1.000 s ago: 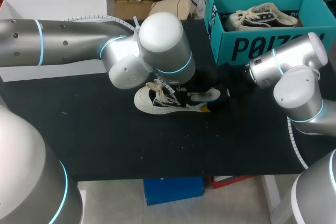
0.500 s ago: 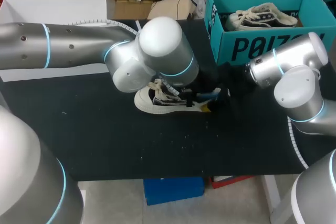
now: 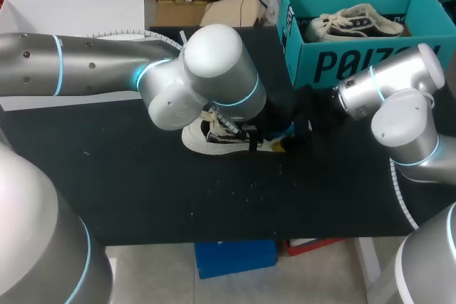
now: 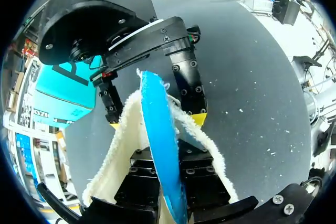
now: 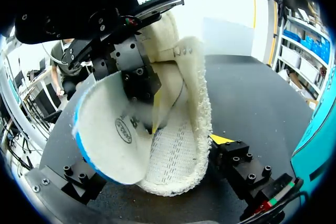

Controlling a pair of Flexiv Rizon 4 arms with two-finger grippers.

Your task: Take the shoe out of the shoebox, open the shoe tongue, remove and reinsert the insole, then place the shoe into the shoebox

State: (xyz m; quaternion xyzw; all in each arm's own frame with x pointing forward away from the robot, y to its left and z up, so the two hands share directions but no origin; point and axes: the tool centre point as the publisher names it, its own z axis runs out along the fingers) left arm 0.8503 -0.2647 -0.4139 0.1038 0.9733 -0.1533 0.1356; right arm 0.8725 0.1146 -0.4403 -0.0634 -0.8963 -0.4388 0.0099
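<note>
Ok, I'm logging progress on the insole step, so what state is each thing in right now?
shoe: out of the box, resting on the table.
insole: partly raised out of the shoe, bowed.
left gripper: shut on the insole.
right gripper: shut on the shoe's sides.
shoebox: open, no lid on it, a second shoe lying inside.

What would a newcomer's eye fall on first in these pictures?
The blue-edged insole stands out, pinched in the jaws of the left arm and half out of the white shoe at the middle of the black table. Behind, at the table's far right, a teal shoebox holds a second shoe.
</note>
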